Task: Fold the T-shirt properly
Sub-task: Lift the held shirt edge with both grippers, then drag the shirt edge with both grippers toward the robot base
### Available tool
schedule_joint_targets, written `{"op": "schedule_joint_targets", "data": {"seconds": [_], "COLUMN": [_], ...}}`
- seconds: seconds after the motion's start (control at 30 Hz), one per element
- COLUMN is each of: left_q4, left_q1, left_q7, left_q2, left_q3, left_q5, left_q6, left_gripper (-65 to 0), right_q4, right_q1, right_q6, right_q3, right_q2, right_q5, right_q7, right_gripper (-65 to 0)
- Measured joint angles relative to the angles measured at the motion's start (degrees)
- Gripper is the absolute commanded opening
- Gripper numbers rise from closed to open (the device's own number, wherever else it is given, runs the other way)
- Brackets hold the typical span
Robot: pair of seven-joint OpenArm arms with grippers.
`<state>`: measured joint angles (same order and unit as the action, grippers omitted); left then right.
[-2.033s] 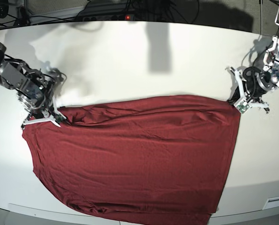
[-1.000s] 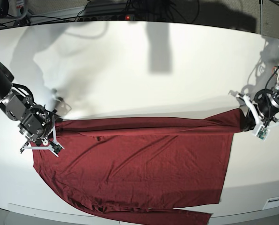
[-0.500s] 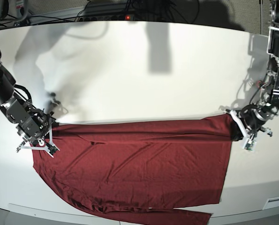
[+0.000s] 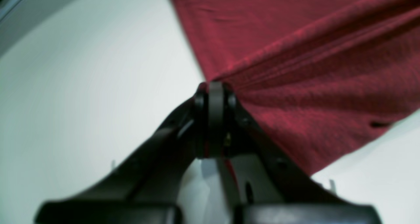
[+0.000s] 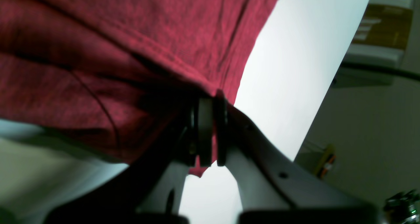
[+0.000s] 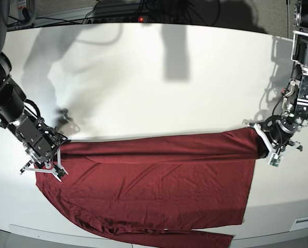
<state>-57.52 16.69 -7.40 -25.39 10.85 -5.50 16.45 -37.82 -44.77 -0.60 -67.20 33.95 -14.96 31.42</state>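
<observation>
Non-task surroundings
White table (image 6: 159, 88) fills the view; black cables (image 6: 118, 13) run along its 12 o'clock edge, a red light (image 6: 140, 19) glowing among them.

A white table (image 6: 159, 98) carries soft shadows; dark cables (image 6: 123, 13) run behind its far edge.

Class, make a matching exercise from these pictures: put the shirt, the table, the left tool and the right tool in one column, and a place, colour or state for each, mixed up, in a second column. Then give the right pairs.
Column 1
1. shirt
2. table
3. left tool
4. right tool

Column 2
A. white
B. shut on the cloth at the right side of the base view
C. dark red
D. shut on the cloth at the left side of the base view

Pairs: 1-C, 2-A, 3-B, 4-D
</observation>
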Motion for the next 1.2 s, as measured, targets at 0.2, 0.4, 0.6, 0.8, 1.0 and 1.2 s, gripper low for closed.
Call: {"op": "schedule_joint_targets", "data": {"seconds": [0.2,0.4,0.6,0.8,1.0,1.2], "left_q4": [0.00,0.00,-1.31,-2.78,-2.78,-2.80], "left_q1": [0.02,0.13,0.15,0.17,0.13,-1.33], "left_q7": [-1.70,-6.78,-9.25,-10.78,-11.04,-8.85], "left_q2": [-0.22,-0.17,-0.15,-0.17,-0.17,-0.15], "left_q3": [-0.15,-0.22,-0.22,-0.22,-0.22,-0.22], "left_q5": [-2.36,-7.96,-15.87,-17.53,-18.60,-18.60], "left_q6": [-4.31,-4.28,-4.26,-4.26,-4.24,-4.24], "left_gripper": [-43.5,-42.8,-43.5,-65.0,-65.0,-65.0], "right_q4": [0.24,0.24,-1.36,-4.13,-4.11,-2.80], "right_q1": [-2.19,-3.89,-3.78,-3.96,-2.45,3.23], "right_q6": [3.02,3.32,0.26,-10.88,-19.41,-16.46], "right_q3": [0.00,0.07,4.04,15.19,19.26,19.32], "right_q2": [0.50,0.70,0.98,0.48,-1.33,-3.23], "right_q5": [-0.13,-3.56,-12.63,-23.52,-29.07,-20.72], "right_q7": [1.77,2.62,3.17,6.01,6.97,-1.55], "right_gripper": [-42.7,-42.8,-56.1,-65.0,-65.0,-65.0]}}
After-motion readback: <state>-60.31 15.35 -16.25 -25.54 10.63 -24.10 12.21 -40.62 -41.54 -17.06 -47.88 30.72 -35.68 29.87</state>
